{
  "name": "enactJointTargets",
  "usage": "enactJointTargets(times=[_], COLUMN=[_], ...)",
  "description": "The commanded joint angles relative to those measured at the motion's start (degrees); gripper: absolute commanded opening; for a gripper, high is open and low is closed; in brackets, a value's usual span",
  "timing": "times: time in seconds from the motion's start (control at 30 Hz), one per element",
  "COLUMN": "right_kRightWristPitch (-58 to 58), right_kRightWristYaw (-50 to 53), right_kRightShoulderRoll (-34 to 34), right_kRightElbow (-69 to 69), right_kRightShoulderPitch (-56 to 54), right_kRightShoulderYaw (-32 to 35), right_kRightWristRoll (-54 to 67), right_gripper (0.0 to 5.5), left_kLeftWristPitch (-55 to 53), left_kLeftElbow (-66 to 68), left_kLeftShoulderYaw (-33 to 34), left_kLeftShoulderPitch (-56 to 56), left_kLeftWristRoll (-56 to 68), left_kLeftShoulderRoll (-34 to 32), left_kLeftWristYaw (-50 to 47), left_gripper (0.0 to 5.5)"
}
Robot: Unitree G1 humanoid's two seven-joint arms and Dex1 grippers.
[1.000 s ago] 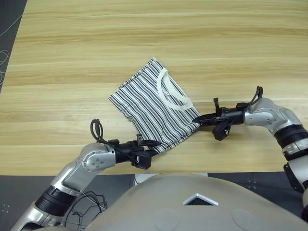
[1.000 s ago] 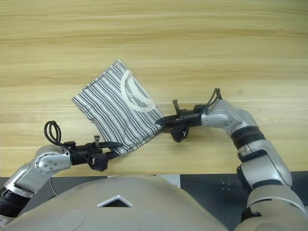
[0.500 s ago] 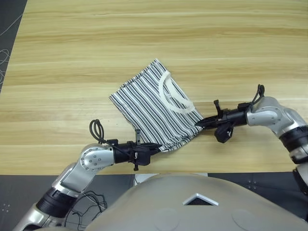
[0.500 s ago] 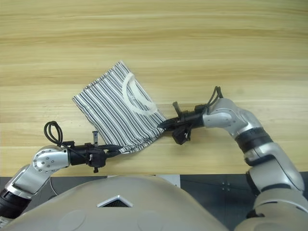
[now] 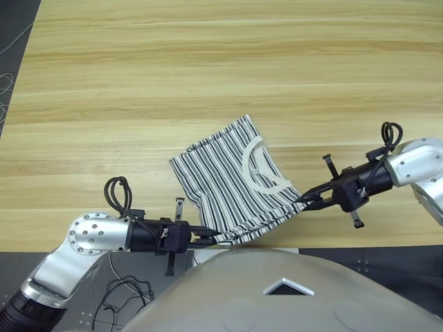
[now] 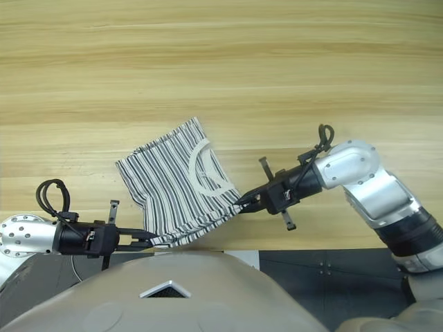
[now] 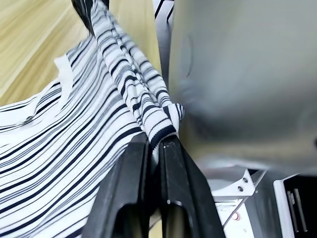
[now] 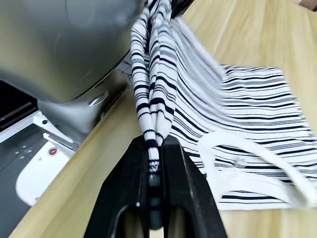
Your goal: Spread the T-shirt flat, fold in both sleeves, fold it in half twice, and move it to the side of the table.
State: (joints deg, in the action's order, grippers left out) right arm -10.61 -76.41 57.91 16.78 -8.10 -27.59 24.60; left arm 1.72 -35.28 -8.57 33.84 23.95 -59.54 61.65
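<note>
t-shirt (image 5: 228, 187) in l hand (image 5: 212, 237), r hand (image 5: 303, 201)

The T-shirt (image 5: 228, 180) is drawn toward the near edge of the table (image 5: 208, 55) and slightly rightward. Its near hem is now lifted and stretched between the left gripper (image 5: 213, 237) and the right gripper (image 5: 303, 201). Both grippers are pulled back and farther apart.

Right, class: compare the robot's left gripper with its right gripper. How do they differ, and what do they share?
The left gripper pinches the T-shirt at the near edge of the table; the right gripper pinches it farther in from that edge. The left gripper points toward the robot's right, the right gripper toward its left. Both are shut on striped fabric.
</note>
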Motion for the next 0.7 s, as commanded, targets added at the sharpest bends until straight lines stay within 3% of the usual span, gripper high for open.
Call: enactJointTargets(times=[0.03,0.2,0.47,0.7], right_kRightWristPitch=[2.75,3.43,-0.61,-7.13], right_kRightWristYaw=[1.4,3.77,7.51,10.91], right_kRightShoulderRoll=[-5.72,-13.61,-23.58,-31.49], right_kRightElbow=[-2.84,-8.87,-19.84,-33.66], right_kRightShoulderPitch=[-4.75,-9.71,-15.18,-19.91], right_kRightShoulderYaw=[3.15,3.96,3.64,2.68], right_kRightWristRoll=[-0.15,-3.55,-12.28,-19.84], right_gripper=[0.1,0.1,0.1,0.1], left_kLeftWristPitch=[-2.38,-4.89,-7.82,-5.69], left_kLeftElbow=[2.68,5.07,9.57,20.72], left_kLeftShoulderYaw=[5.17,9.79,10.3,8.45], left_kLeftShoulderPitch=[-1.19,-5.32,-12.24,-19.69], left_kLeftWristRoll=[5.09,9.2,6.28,-1.23], left_kLeftShoulderRoll=[0.76,2.31,4.4,10.19], left_kLeftWristYaw=[0.85,0.96,-0.56,-3.58], left_gripper=[0.11,0.11,0.11,0.11])
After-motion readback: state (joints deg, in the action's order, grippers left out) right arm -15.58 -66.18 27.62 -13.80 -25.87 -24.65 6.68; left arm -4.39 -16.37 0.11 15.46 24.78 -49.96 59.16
